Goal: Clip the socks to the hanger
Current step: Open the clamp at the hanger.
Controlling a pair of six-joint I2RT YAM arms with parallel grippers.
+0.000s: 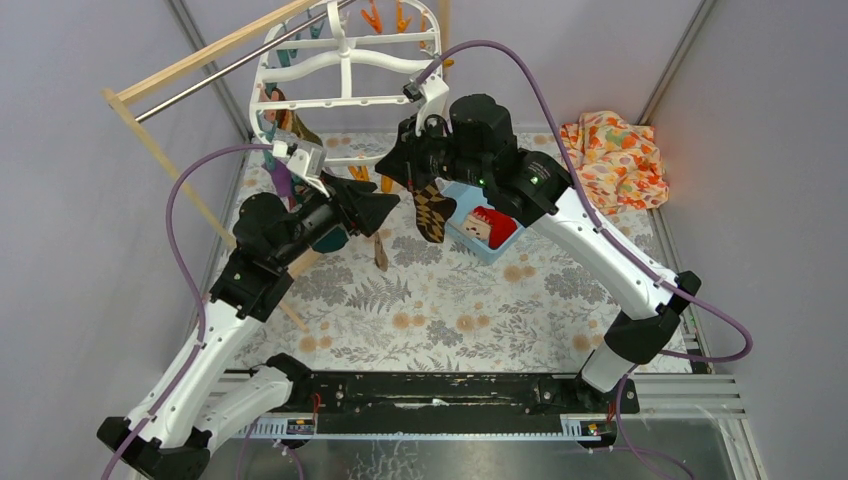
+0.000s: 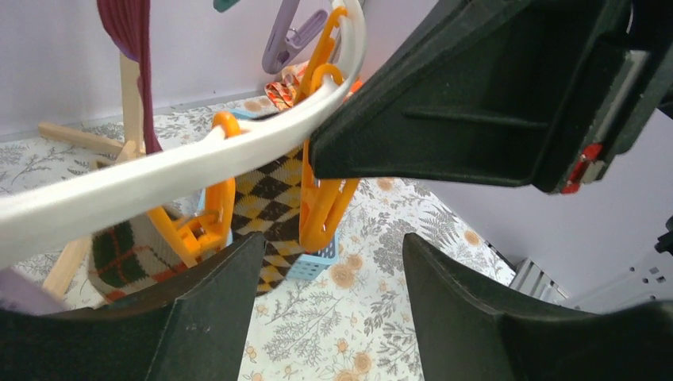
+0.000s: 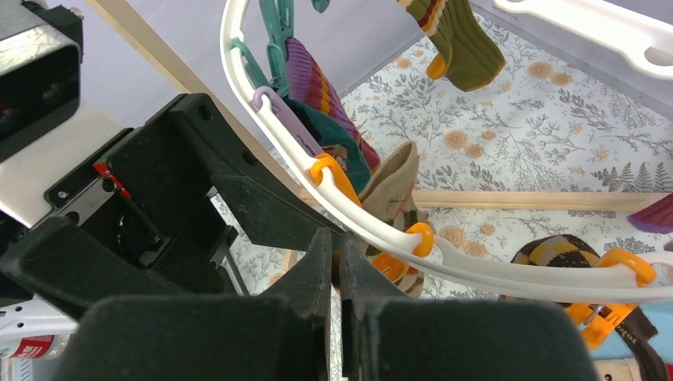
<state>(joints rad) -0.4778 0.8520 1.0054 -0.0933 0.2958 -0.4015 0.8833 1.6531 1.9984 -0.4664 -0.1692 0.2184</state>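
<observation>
Left tool (image 2: 331, 246): fingers apart, orange peg (image 2: 321, 208) on hanger (image 2: 159, 178) just above the gap. Right tool (image 3: 334, 250): closed near hanger. Argyle sock (image 1: 432, 212) hangs below it, behind that peg.

1. Hanger (image 2: 159, 178) — smooth, glossy white plastic.
2. Pegs (image 2: 321, 206) — shiny orange plastic.
3. Argyle sock (image 1: 432, 212): soft knitted cloth, matt.
4. Rack (image 1: 200, 57): pale bare wood; its rod (image 1: 240, 63) is dull grey metal.
5. Table cover (image 1: 450, 310): matt, fern-printed.
</observation>
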